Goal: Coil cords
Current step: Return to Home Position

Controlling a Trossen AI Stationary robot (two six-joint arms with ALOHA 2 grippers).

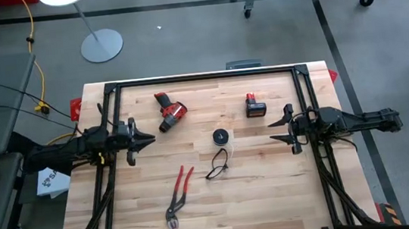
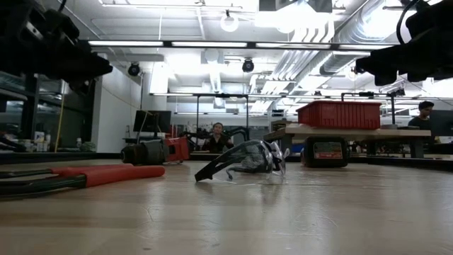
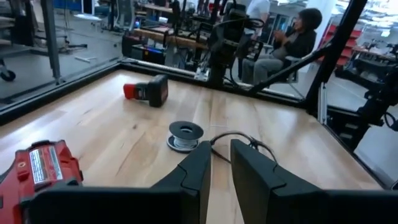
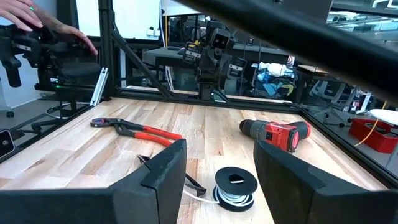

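The left arm's pincer point(image 1: 145, 141) hangs above the left edge of the pale wooden butcher-block tabletop point(image 1: 273, 191), pointing inward, its two dark fingers point(image 3: 200, 169) a narrow slit apart and holding nothing. Just beyond it, toward the far side, lies a red-and-black cordless drill point(image 1: 170, 113). Nearer the front edge rest long slip-joint pliers with red handles point(image 1: 178, 193), well apart from the drill. Close to the middle sit clear safety glasses with a dark frame point(image 1: 217, 163), and just beside them on the far side lies the small black round spool point(image 1: 221, 135), flat on the wood. The thin white cord point(image 4: 231, 198) shows as neat turns wound around the spool's core, with a loose length trailing across the tabletop toward the glasses. Right of the spool and farther back stands a black-and-red battery pack point(image 1: 255, 105). At the right edge, the right arm's pincer point(image 1: 276, 130) hangs level with the left one and faces it, its fingers point(image 4: 166, 168) partly open and empty, the spool showing between them in the right wrist view. Neither pincer touches anything on the tabletop. Past the far edge, a person sits in a chair point(image 3: 297, 38).
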